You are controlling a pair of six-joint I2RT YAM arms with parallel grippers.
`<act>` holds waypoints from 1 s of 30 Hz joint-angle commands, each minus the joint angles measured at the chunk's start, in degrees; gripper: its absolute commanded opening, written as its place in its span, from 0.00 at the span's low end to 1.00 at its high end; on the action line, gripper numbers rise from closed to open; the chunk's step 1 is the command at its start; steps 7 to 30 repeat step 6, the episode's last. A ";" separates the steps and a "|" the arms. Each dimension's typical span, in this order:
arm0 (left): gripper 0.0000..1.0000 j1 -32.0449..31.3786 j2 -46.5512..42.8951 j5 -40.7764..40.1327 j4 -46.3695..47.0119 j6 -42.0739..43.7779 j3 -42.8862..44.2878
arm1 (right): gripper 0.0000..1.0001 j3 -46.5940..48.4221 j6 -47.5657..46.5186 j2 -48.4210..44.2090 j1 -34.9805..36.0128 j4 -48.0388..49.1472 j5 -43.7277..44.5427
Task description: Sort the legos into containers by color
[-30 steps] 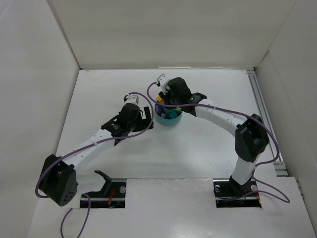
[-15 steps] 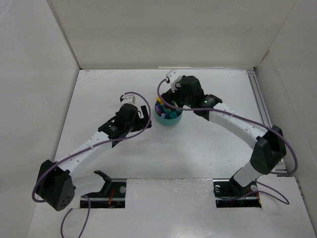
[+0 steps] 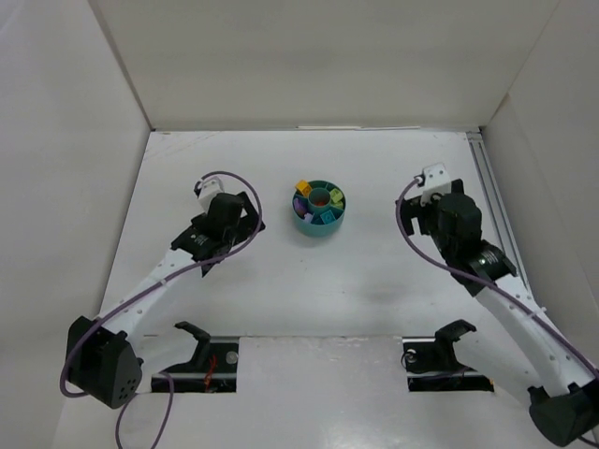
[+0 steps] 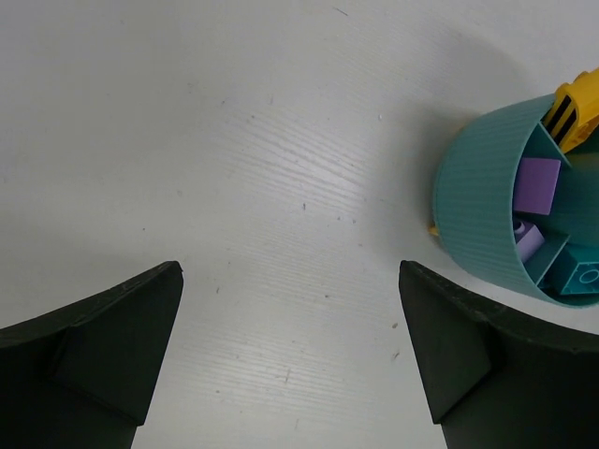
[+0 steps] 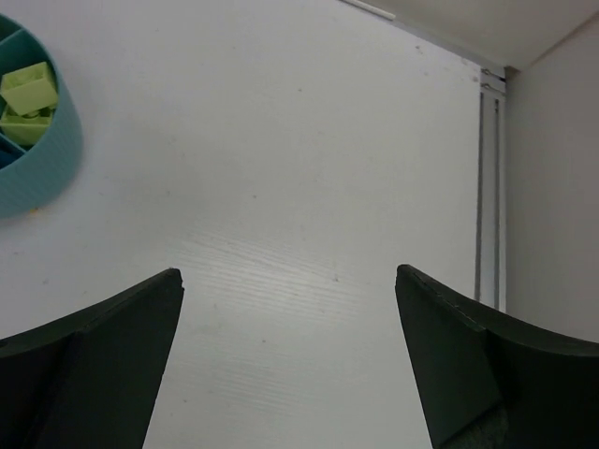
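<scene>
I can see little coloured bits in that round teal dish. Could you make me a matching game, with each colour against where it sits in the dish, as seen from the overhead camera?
Pieces:
1. orange piece
2. lime green pieces
3. purple pieces
4. yellow piece

Places in the teal dish:
A. left section
B. poking up above the far-left rim
C. the middle
D. right section

Pairs: 1-C, 2-D, 3-A, 4-B.
</scene>
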 commanded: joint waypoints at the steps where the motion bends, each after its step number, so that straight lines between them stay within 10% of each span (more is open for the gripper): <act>1: 1.00 1.13 -1.31 -0.55 -0.86 -1.24 2.56 | 1.00 -2.74 1.92 -5.70 -1.57 -2.07 5.75; 30: 1.00 1.14 -1.84 -0.55 -0.86 -1.77 3.17 | 1.00 -5.47 2.62 -12.31 -2.89 -2.60 5.15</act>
